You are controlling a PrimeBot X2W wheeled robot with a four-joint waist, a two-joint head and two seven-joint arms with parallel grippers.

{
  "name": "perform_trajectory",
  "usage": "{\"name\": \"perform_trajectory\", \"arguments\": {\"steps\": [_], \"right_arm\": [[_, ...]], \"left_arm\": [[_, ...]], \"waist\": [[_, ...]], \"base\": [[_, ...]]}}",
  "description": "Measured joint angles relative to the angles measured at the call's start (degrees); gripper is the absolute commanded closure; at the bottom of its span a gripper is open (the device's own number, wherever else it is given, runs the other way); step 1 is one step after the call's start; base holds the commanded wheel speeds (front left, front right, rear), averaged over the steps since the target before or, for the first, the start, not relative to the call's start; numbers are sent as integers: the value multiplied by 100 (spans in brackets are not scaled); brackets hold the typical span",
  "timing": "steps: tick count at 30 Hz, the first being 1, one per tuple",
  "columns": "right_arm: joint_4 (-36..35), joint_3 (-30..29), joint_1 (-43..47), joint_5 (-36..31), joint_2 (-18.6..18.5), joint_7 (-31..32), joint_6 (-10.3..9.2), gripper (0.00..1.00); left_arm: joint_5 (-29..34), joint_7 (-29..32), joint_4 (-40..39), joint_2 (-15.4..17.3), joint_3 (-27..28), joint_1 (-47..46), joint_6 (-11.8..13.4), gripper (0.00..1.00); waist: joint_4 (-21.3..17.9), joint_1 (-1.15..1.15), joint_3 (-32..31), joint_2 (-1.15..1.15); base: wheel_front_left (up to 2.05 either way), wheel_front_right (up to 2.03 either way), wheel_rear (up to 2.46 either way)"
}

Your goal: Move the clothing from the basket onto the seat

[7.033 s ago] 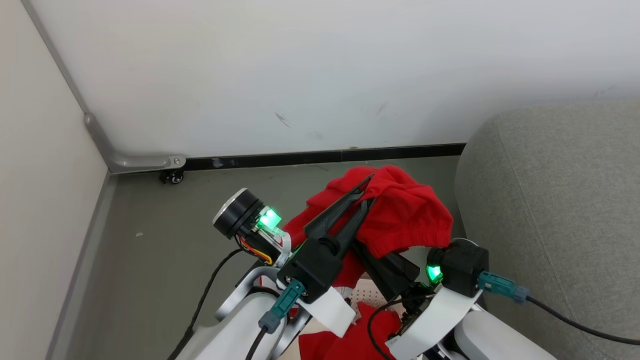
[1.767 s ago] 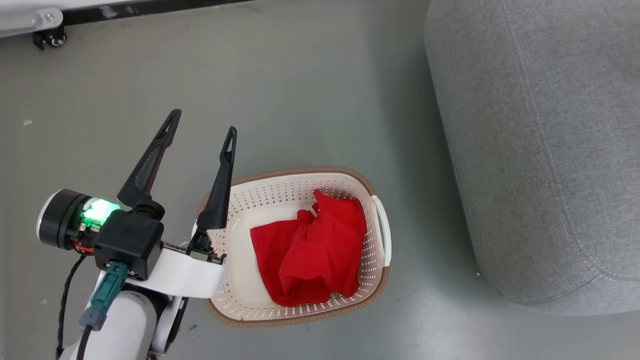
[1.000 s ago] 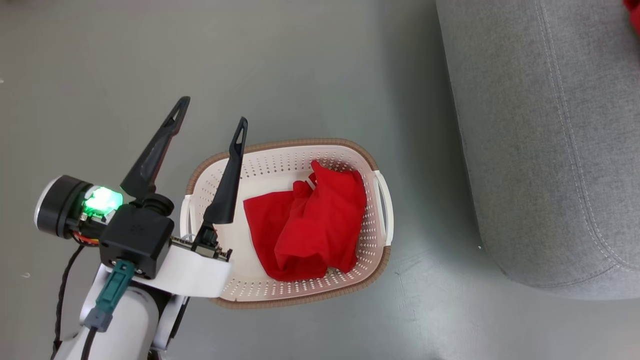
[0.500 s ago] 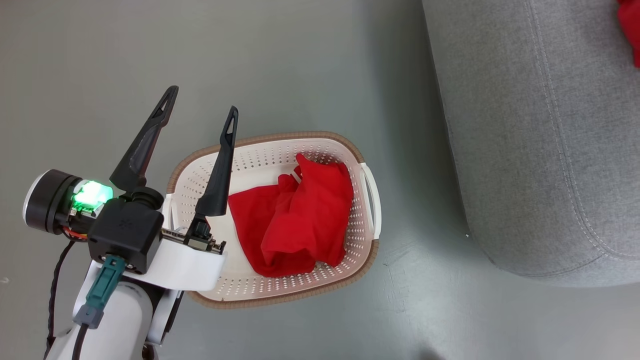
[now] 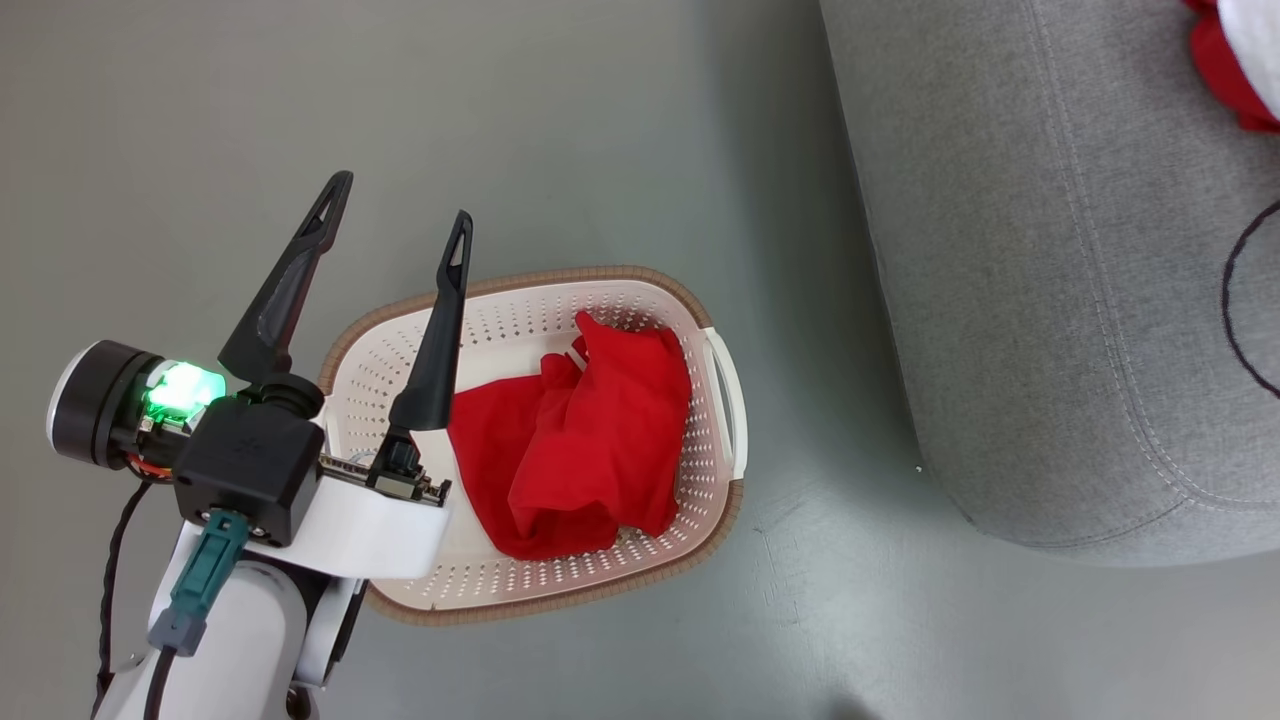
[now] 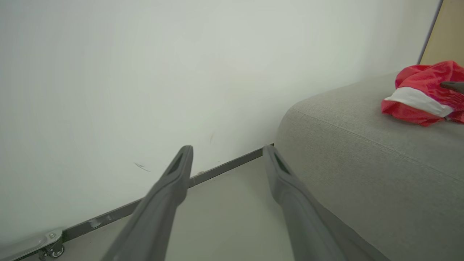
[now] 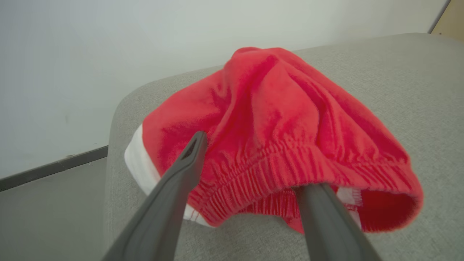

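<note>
The cream basket (image 5: 690,300) with a brown rim stands on the floor and holds crumpled red clothing (image 5: 580,440). My left gripper (image 5: 400,205) is open and empty, raised over the basket's left end; in its own wrist view the left gripper (image 6: 227,152) points at the wall. The grey seat (image 5: 1050,300) is to the right of the basket. A red garment with a white band (image 6: 424,94) lies on the seat (image 6: 362,163). My right gripper (image 7: 253,163) is open around this garment (image 7: 275,119), its right finger tucked under the elastic hem.
Grey floor (image 5: 500,120) surrounds the basket. A white wall with a dark baseboard (image 6: 163,195) runs behind, with a small caster (image 6: 54,250) at its foot. A black cable (image 5: 1232,300) curves over the seat at the right edge.
The head camera has drifted, so the basket sits further left in the picture. More of the red garment on the seat shows at the top right. My left gripper stays open.
</note>
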Motion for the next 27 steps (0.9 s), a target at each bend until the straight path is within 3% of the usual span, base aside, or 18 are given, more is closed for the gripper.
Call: {"name": "perform_trajectory", "arguments": {"steps": [7, 27], "right_arm": [[-354, 10, 275, 82, 201, -1, 0, 0], [-1695, -38, 1695, 379, 237, -1, 0, 0]], "left_arm": [[-54, -127, 99, -65, -2, 0, 32, 0], [-313, -591, 591, -292, 129, 41, 146, 0]], "waist": [[-61, 0, -74, 0], [-290, 0, -519, 0]], "base": [[0, 0, 0], [0, 0, 0]]}}
